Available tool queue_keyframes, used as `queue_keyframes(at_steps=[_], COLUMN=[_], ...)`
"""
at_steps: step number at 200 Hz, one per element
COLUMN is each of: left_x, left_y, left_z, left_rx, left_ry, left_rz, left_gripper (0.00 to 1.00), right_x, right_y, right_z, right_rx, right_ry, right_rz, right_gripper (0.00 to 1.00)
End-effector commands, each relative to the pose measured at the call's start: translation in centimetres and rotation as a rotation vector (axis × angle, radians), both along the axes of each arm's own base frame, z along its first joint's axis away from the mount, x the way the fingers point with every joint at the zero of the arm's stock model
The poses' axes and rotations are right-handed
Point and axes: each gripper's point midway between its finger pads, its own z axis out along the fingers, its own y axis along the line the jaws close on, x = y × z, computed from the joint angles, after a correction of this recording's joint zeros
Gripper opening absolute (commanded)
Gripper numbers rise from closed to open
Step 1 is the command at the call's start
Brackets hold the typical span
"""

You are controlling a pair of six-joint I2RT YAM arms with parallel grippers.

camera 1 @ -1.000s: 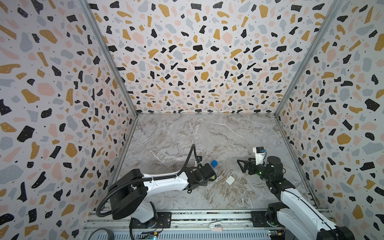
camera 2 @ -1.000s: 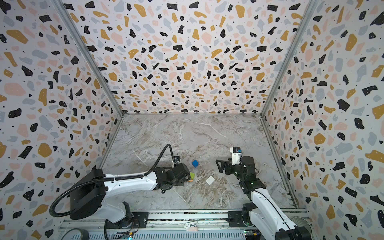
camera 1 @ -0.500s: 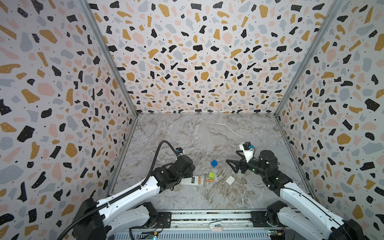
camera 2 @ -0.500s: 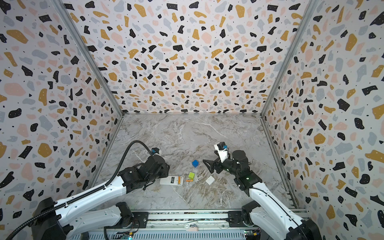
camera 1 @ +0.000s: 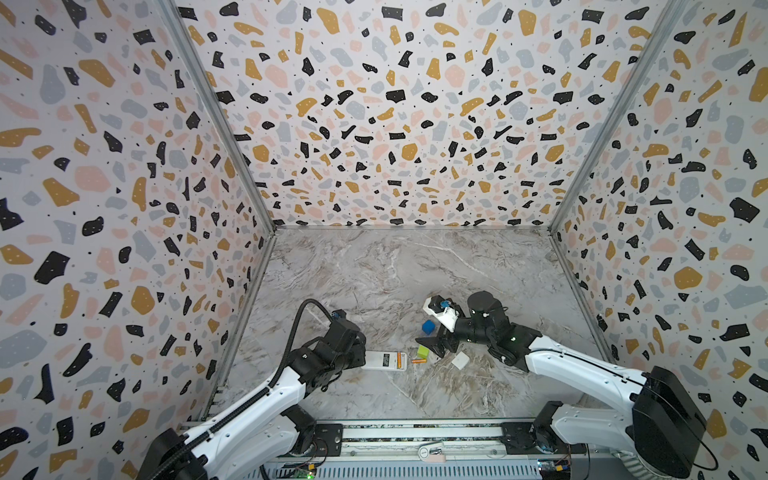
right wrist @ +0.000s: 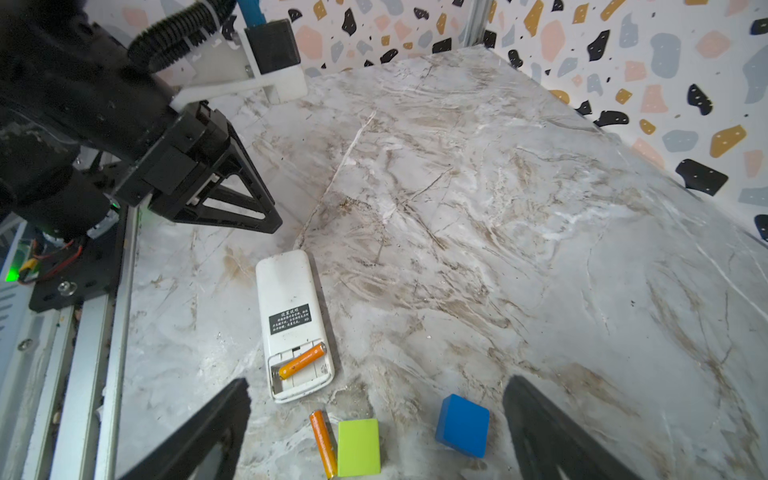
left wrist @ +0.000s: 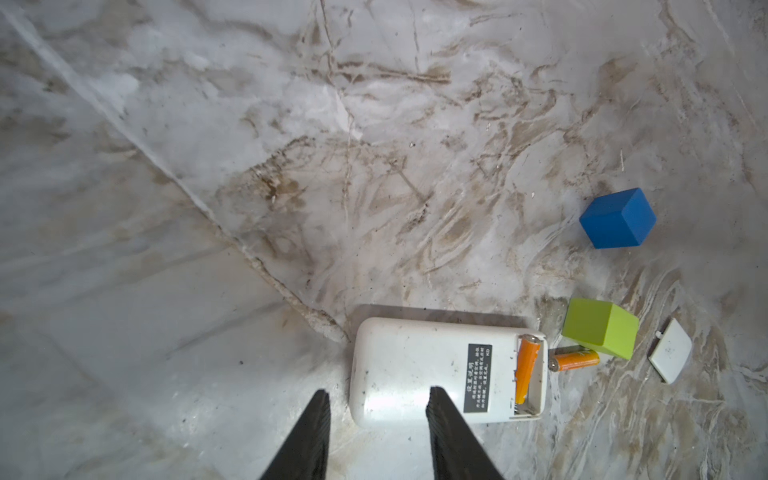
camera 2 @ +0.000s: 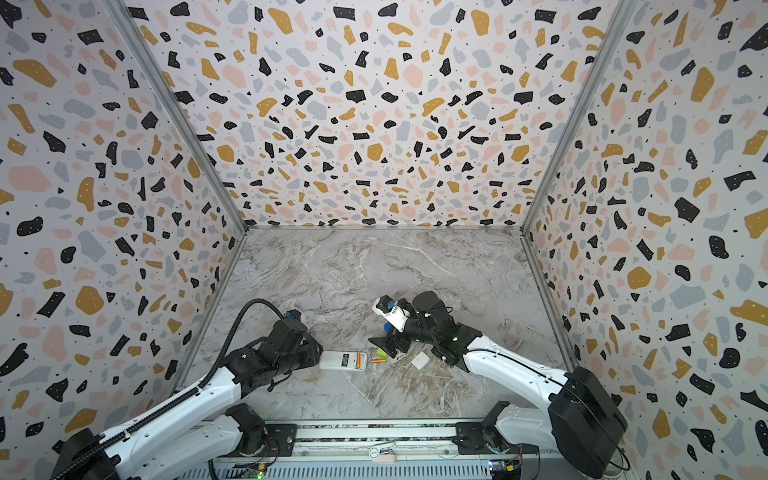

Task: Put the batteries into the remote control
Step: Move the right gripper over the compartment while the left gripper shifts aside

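Note:
The remote control lies white back up near the table's front, its battery bay uncovered. One of the batteries, orange, rests askew in that bay. The other orange battery lies on the table against a green cube. My left gripper hovers open at the remote's closed end with nothing between its fingers. My right gripper is wide open above the cubes and the loose battery, holding nothing.
A blue cube sits just behind the green cube. A small white square cover piece lies to the right of them. Patterned walls enclose the marble table on three sides.
My left gripper has drawn back leftwards off the remote, jaws widening, so the remote now shows. My right gripper has swung left and come over the cubes.

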Motion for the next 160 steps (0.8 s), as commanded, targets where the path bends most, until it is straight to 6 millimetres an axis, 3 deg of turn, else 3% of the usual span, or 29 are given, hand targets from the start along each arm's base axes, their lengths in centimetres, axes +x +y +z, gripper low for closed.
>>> queue_keyframes(at_steps=[1,53,77,101,160], left_x=[0.5,1.0,1.1,1.2,1.2], left_y=[-0.8,-1.2,-1.2,-0.9,-0.3], left_z=[0.6,0.5,0.2,0.6,0.1], left_rx=[-0.047,-0.08,-0.085,-0.078,-0.071], left_ry=[-0.039,-0.07,-0.071,-0.091,-0.116], left_rz=[-0.033,-0.033,-0.032,-0.021,0.005], left_gripper=[0.46,0.52,0.8,1.0,0.99], right_x=[-0.6,-1.2,-1.5,-2.9,-2.3], right_y=[1.2,2.7,3.3,4.2,4.7], right_z=[0.6,-0.1,-1.0,-1.1,-1.2], right_rx=[-0.035,-0.117,-0.186,-0.187,-0.226], right_ry=[-0.05,-0.101,-0.122,-0.15,-0.183], right_rz=[0.1,0.183,0.204,0.293,0.315], right_gripper=[0.97,0.98,0.99,0.98,1.0])
